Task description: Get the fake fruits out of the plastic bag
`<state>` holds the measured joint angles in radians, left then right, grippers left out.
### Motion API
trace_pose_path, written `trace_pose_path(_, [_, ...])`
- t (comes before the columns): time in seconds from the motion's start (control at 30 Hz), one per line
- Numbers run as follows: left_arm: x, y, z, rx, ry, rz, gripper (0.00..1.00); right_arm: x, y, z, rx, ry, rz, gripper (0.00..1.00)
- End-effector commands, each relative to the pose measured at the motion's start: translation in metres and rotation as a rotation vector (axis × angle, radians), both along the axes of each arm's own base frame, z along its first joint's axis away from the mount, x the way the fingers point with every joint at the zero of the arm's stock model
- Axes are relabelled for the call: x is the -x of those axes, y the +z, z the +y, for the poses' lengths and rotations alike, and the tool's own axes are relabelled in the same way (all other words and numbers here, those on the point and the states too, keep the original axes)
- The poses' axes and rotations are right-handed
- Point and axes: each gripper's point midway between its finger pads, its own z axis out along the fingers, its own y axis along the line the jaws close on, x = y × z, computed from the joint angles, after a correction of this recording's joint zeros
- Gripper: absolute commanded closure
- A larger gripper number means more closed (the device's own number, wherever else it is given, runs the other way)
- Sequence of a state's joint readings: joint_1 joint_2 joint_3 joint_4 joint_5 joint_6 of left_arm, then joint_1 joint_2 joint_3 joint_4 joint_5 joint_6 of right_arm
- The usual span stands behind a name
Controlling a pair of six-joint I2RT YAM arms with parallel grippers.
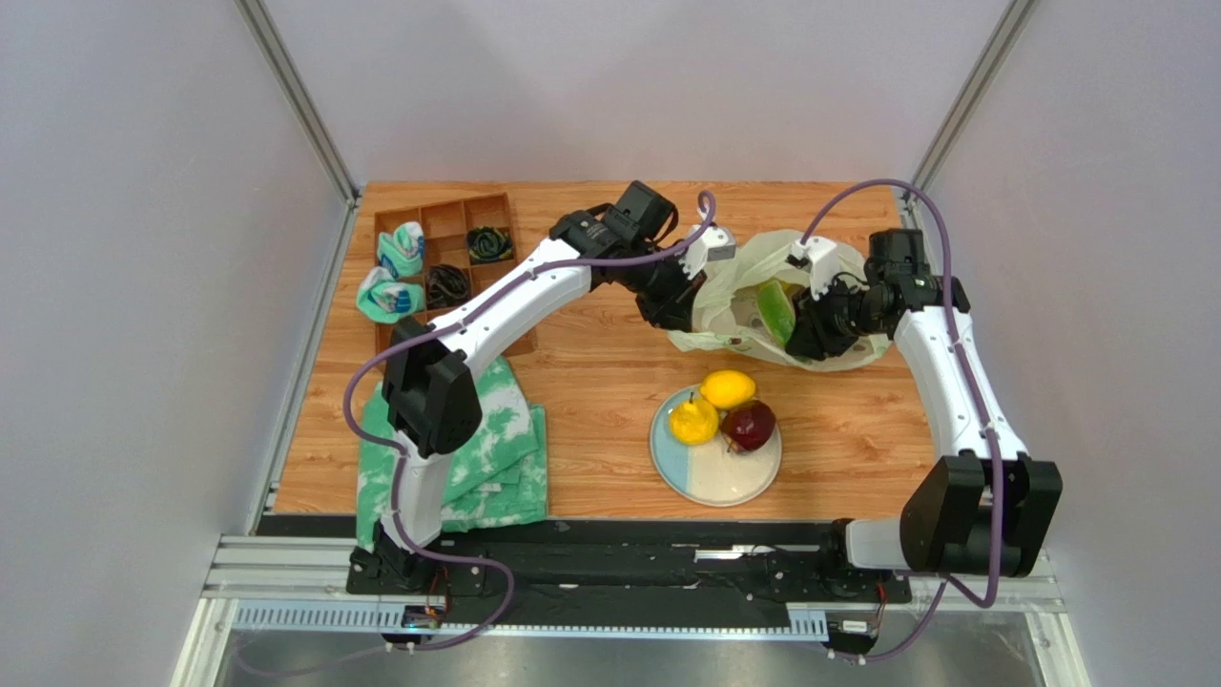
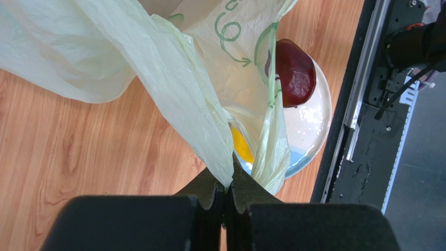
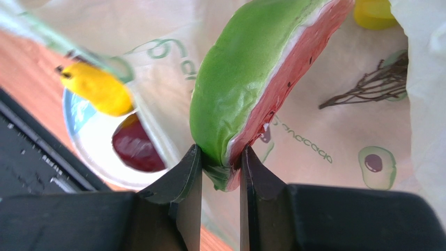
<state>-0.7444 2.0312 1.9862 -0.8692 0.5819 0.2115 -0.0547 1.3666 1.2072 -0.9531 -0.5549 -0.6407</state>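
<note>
One wooden table (image 1: pixel 602 387), plastic bag (image 1: pixel 724 308), pale walls (image 1: pixel 144 286)

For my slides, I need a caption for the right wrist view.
Right gripper pinches one end of the watermelon slice, plastic bag behind it.

I count five fruits: one lemon (image 1: pixel 728 388), one pear (image 1: pixel 692 421), one plum (image 1: pixel 748 424), one watermelon slice (image 3: pixel 251 89) and one yellowish fruit (image 3: pixel 372 13), plus one twiggy brown bunch (image 3: pixel 366 86). There is one plastic bag (image 1: pixel 745 286), one plate (image 1: pixel 712 480), one folded green-and-white cloth (image 1: pixel 502 444) and one wooden tray (image 1: pixel 444 218), along with two teal-and-white rolls (image 1: pixel 401 251) and two black coils (image 1: pixel 489 244). Of my own I count two arms and two pincers, one left pincer (image 2: pixel 226 191) and one right pincer (image 3: pixel 220 151).
</note>
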Motion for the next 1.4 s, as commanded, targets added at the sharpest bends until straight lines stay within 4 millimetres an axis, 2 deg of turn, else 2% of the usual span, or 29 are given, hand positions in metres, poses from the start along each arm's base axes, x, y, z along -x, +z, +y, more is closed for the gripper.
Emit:
trace_pose_path(0.0, [-0.020, 0.012, -0.007, 0.036, 0.029, -0.050, 1.00, 0.025, 0.047, 0.016, -0.037, 0.161, -0.118, 1.00])
trace_pose_path(0.03, [-0.022, 0.013, -0.007, 0.038, 0.036, -0.051, 1.00, 0.032, 0.060, 0.022, -0.052, 0.193, -0.165, 1.00])
trace_pose_path(0.13, [-0.030, 0.010, -0.005, 0.032, 0.059, -0.043, 1.00, 0.056, 0.079, 0.037, -0.035, 0.308, -0.271, 0.99])
trace_pose_path(0.2, [-0.034, 0.007, -0.003, 0.024, 0.071, -0.036, 1.00, 0.075, 0.077, 0.059, -0.005, 0.466, -0.316, 0.99])
trace_pose_path(0.23, [-0.036, 0.008, -0.003, 0.025, 0.075, -0.037, 1.00, 0.085, 0.062, 0.063, 0.020, 0.509, -0.297, 0.99])
trace_pose_path(0.3, [-0.043, 0.002, 0.000, 0.013, 0.094, -0.030, 0.97, 0.101, 0.050, 0.081, 0.045, 0.646, -0.319, 0.99])
trace_pose_path(0.37, [-0.047, 0.002, 0.001, 0.017, 0.108, -0.023, 0.94, 0.107, 0.027, 0.090, 0.067, 0.713, -0.289, 0.99])
trace_pose_path(0.4, [-0.049, 0.003, 0.003, 0.020, 0.118, -0.019, 0.92, 0.115, 0.021, 0.101, 0.069, 0.776, -0.283, 0.99])
trace_pose_path(0.47, [-0.047, 0.005, 0.003, 0.033, 0.129, 0.007, 0.87, 0.119, 0.004, 0.108, 0.099, 0.834, -0.277, 0.99])
trace_pose_path(0.5, [-0.046, 0.007, 0.003, 0.041, 0.135, 0.017, 0.83, 0.127, 0.001, 0.119, 0.104, 0.889, -0.285, 0.99])
trace_pose_path(0.53, [-0.044, 0.008, 0.003, 0.045, 0.139, 0.036, 0.73, 0.124, -0.001, 0.123, 0.122, 0.888, -0.305, 0.99])
trace_pose_path(0.63, [-0.038, 0.014, 0.004, 0.075, 0.164, 0.096, 0.55, 0.131, -0.005, 0.132, 0.156, 0.945, -0.332, 0.99])
trace_pose_path(0.7, [-0.036, 0.019, 0.007, 0.086, 0.183, 0.114, 0.47, 0.141, -0.008, 0.138, 0.165, 0.973, -0.318, 0.99])
trace_pose_path(0.73, [-0.035, 0.018, 0.011, 0.079, 0.191, 0.119, 0.41, 0.142, -0.010, 0.139, 0.176, 0.971, -0.308, 1.00])
trace_pose_path(0.77, [-0.033, 0.025, 0.015, 0.086, 0.195, 0.108, 0.40, 0.147, -0.014, 0.141, 0.175, 0.954, -0.283, 1.00])
trace_pose_path(0.8, [-0.030, 0.022, 0.020, 0.076, 0.199, 0.116, 0.39, 0.147, -0.019, 0.140, 0.185, 0.921, -0.266, 1.00])
trace_pose_path(0.83, [-0.029, 0.032, 0.027, 0.083, 0.209, 0.093, 0.36, 0.140, -0.020, 0.141, 0.202, 0.868, -0.287, 1.00])
trace_pose_path(0.9, [-0.024, 0.032, 0.042, 0.059, 0.214, 0.080, 0.34, 0.148, -0.031, 0.138, 0.194, 0.746, -0.220, 1.00])
trace_pose_path(0.93, [-0.018, 0.041, 0.053, 0.041, 0.227, 0.074, 0.32, 0.145, -0.025, 0.141, 0.176, 0.693, -0.257, 1.00])
trace_pose_path(1.0, [-0.016, 0.040, 0.072, 0.010, 0.262, 0.089, 0.27, 0.153, -0.026, 0.139, 0.192, 0.652, -0.245, 1.00])
trace_pose_path(1.03, [-0.012, 0.056, 0.081, 0.031, 0.275, 0.054, 0.25, 0.154, -0.024, 0.137, 0.195, 0.640, -0.256, 1.00])
trace_pose_path(1.07, [-0.011, 0.061, 0.090, 0.041, 0.291, 0.034, 0.23, 0.157, -0.024, 0.139, 0.197, 0.648, -0.258, 1.00])
trace_pose_path(1.1, [-0.006, 0.052, 0.100, 0.015, 0.294, 0.019, 0.17, 0.160, -0.026, 0.138, 0.207, 0.656, -0.249, 1.00])
trace_pose_path(1.13, [-0.001, 0.069, 0.109, 0.035, 0.301, -0.039, 0.16, 0.161, -0.027, 0.138, 0.210, 0.662, -0.248, 1.00])
trace_pose_path(1.2, [0.005, 0.069, 0.121, 0.007, 0.312, -0.073, 0.15, 0.160, -0.033, 0.139, 0.234, 0.669, -0.233, 1.00])
trace_pose_path(1.23, [0.010, 0.079, 0.131, -0.001, 0.316, -0.115, 0.15, 0.157, -0.033, 0.140, 0.242, 0.665, -0.230, 1.00])
trace_pose_path(1.27, [0.015, 0.078, 0.137, -0.011, 0.319, -0.125, 0.15, 0.155, -0.038, 0.141, 0.258, 0.656, -0.210, 1.00])
trace_pose_path(1.3, [0.022, 0.091, 0.145, 0.002, 0.322, -0.170, 0.15, 0.149, -0.039, 0.139, 0.278, 0.609, -0.204, 1.00])
trace_pose_path(1.37, [0.031, 0.094, 0.156, -0.002, 0.311, -0.209, 0.15, 0.143, -0.048, 0.136, 0.317, 0.540, -0.162, 1.00])
